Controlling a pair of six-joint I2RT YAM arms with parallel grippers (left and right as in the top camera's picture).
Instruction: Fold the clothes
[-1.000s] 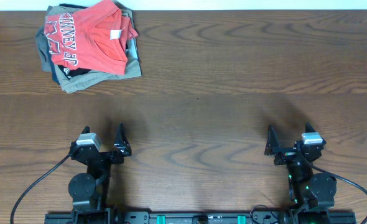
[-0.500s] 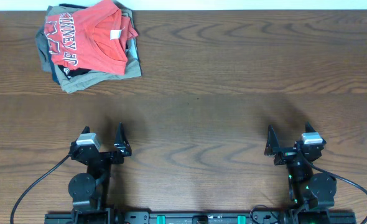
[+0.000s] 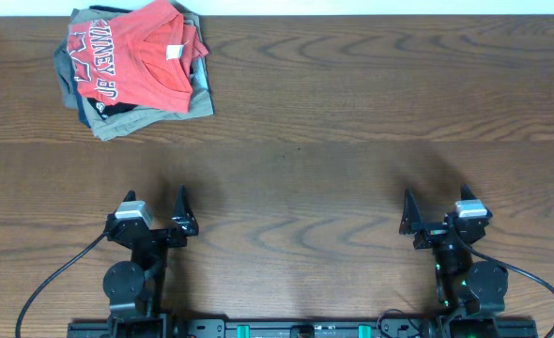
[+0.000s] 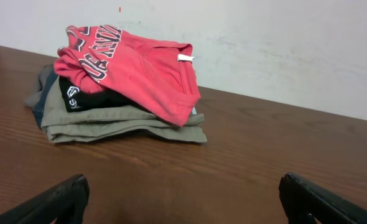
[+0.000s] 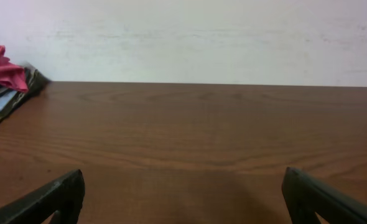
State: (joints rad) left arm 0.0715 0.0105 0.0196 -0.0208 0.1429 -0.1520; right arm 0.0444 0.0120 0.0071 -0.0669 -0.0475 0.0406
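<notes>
The red-orange T-shirt [image 3: 136, 54] with white block lettering lies folded on top of a pile at the table's far left corner. It also shows in the left wrist view [image 4: 134, 65], and its edge shows in the right wrist view [image 5: 3, 70]. My left gripper [image 3: 155, 211] is open and empty near the front edge, far from the pile; its fingers show in the left wrist view [image 4: 183, 196]. My right gripper [image 3: 434, 210] is open and empty at the front right, also seen in the right wrist view [image 5: 183, 193].
Under the shirt lie a black folded garment with a white tag [image 4: 87, 98], a khaki folded garment [image 4: 121, 124] and a blue one [image 4: 39, 111]. The brown wooden table [image 3: 352, 122] ends at a white wall [image 5: 202, 37] behind.
</notes>
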